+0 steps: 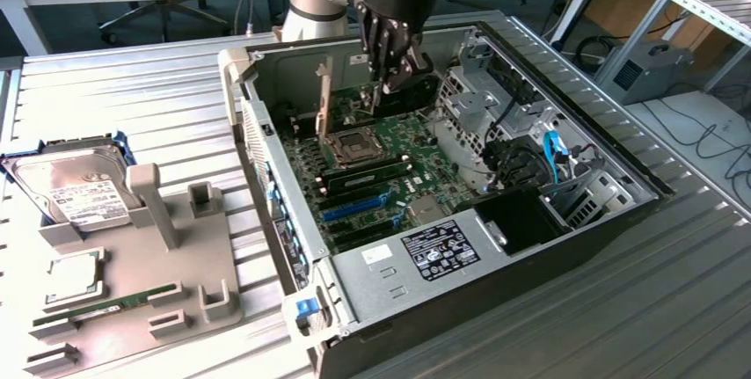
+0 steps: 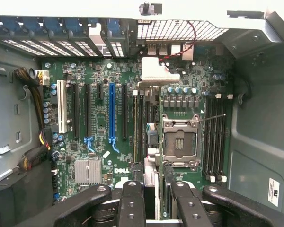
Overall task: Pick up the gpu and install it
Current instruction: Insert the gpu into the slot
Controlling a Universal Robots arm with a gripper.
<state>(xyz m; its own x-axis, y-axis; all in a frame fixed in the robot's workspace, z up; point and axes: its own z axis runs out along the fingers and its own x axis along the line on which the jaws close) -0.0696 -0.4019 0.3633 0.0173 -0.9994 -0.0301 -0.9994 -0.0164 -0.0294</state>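
GPU (image 1: 405,89) held edge-on inside PC case (image 1: 586,221).
Gripper (image 1: 393,67) is clamped on the card's top edge, above mobo (image 2: 104,123) near CPU socket (image 2: 180,142).

The gpu (image 1: 403,91) is a thin, flat, dark card standing on edge, upright, directly under the claw (image 1: 393,61), whose fingers close on its upper edge. It hangs inside the open computer case, above the green motherboard. In the wrist view the gpu (image 2: 151,137) appears edge-on as a narrow dark strip running away from the claw's fingers, with its pale metal end bracket at the far end.
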